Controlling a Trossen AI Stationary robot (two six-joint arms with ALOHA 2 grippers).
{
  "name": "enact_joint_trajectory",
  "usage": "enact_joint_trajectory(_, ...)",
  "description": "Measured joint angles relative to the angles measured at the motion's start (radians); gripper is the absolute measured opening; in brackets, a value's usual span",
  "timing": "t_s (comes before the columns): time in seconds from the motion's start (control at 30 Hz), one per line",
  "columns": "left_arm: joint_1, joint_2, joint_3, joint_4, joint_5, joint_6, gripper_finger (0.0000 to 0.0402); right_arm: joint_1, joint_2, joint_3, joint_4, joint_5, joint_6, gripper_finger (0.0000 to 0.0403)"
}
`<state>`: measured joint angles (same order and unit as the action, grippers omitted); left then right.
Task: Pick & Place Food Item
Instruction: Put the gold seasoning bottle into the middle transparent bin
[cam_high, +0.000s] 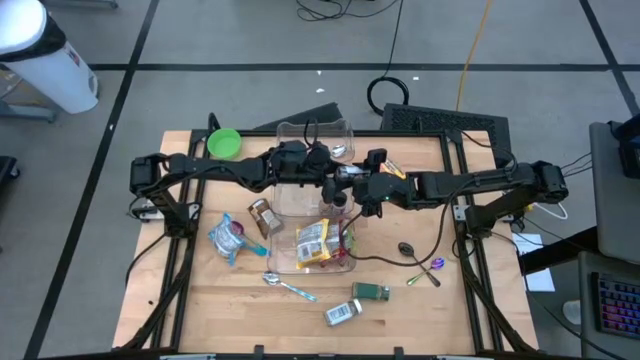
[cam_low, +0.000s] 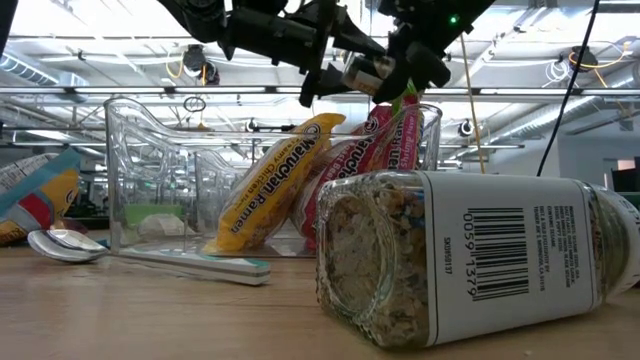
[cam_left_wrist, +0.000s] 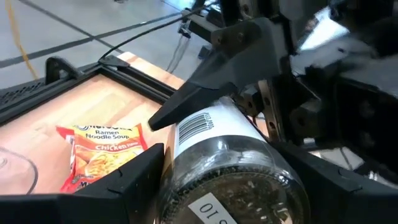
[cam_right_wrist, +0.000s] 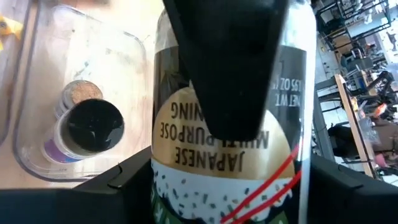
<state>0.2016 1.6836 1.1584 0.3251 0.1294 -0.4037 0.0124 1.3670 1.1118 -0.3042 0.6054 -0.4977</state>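
We have the jar (cam_right_wrist: 230, 124) in mid-air over the bin (cam_high: 345, 130), both grippers on it — the right gripper (cam_high: 352, 192) clamps its body while the left gripper (cam_high: 322, 172) closes its fingers around the other end. Let one side take firm hold before the other lets go — or it drops.

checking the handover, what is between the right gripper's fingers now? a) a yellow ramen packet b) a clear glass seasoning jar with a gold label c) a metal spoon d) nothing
b: the right wrist view shows the right gripper clamped around the clear glass seasoning jar with a gold label.
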Motion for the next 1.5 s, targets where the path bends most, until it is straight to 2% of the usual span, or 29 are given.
enact_joint_trajectory(0.13,0.0,-0.004,-0.001,-0.014,0.025,0.052,0.028,0.001,-0.003,0.002,0.005,-0.007,0.003,0.035)
enact_joint_trajectory(0.23,0.0,-0.022,-0.001,-0.036,0.029,0.084,0.028,0.003,-0.021,0.002,-0.006,-0.006,-0.011,0.0379)
enact_joint_trajectory(0.47,0.0,-0.106,-0.001,-0.166,0.026,0.191,0.028,0.01,-0.092,0.001,-0.025,-0.032,-0.018,0.0387)
enact_joint_trajectory(0.63,0.021,-0.204,-0.001,-0.321,0.017,0.265,0.028,0.009,-0.172,-0.027,-0.048,-0.07,-0.02,0.0388)
enact_joint_trajectory(0.8,0.056,-0.346,-0.001,-0.494,-0.006,0.361,0.028,-0.012,-0.27,-0.14,0.086,-0.093,-0.031,0.0388)
enact_joint_trajectory(0.9,0.068,-0.417,-0.001,-0.583,-0.048,0.426,0.028,-0.042,-0.329,-0.246,0.268,-0.174,-0.02,0.0388)
enact_joint_trajectory(1.03,0.074,-0.481,-0.05,-0.603,-0.072,0.471,0.028,-0.107,-0.366,-0.388,0.531,-0.336,0.074,0.0388)
enact_joint_trajectory(1.13,0.075,-0.495,-0.169,-0.478,-0.029,0.47,0.028,-0.177,-0.364,-0.464,0.66,-0.481,0.211,0.0384)
enact_joint_trajectory(1.3,0.089,-0.495,-0.361,-0.166,0.098,0.469,0.028,-0.292,-0.312,-0.515,0.77,-0.722,0.397,0.0376)
enact_joint_trajectory(1.37,0.1,-0.492,-0.393,-0.097,0.107,0.51,0.028,-0.338,-0.301,-0.516,0.776,-0.8,0.455,0.0376)
enact_joint_trajectory(1.5,0.102,-0.491,-0.404,-0.08,0.109,0.593,0.028,-0.412,-0.264,-0.517,0.824,-0.958,0.562,0.0376)
